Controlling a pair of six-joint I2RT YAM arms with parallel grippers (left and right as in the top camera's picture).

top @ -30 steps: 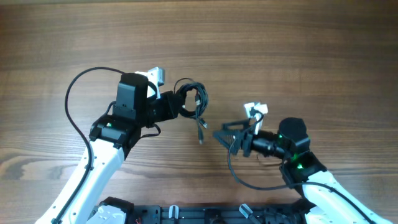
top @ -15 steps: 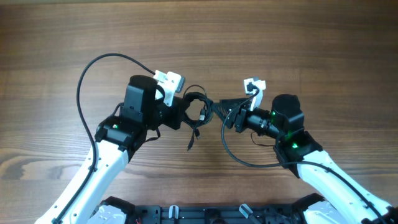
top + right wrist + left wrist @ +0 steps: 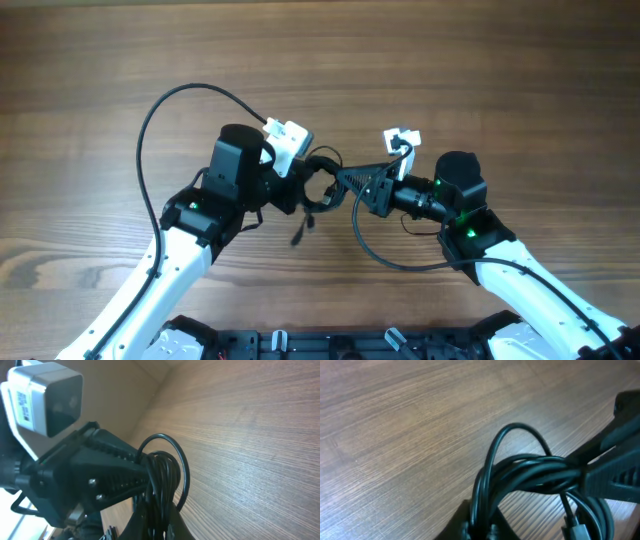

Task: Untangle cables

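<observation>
The cables [image 3: 324,160] are a small black bundle held above the table between my two grippers. Two plug ends dangle below it. My left gripper [image 3: 306,190] grips the bundle from the left, and the left wrist view has the cords [image 3: 520,472] rising from between its jaws [image 3: 481,532]. My right gripper [image 3: 340,180] is shut on the same bundle from the right. Seen from the right wrist, the coils [image 3: 161,472] are pinched in the right gripper [image 3: 156,527], with the left gripper [image 3: 107,477] close against them.
The wood table [image 3: 500,80] lies under both arms. A thick black robot wire [image 3: 170,105] arcs over the left arm and another [image 3: 385,262] loops under the right wrist. The black base rail [image 3: 330,345] runs along the front edge.
The right arm came up and left to the bundle and its jaws shut on it. The left arm carried the bundle slightly to the right.
</observation>
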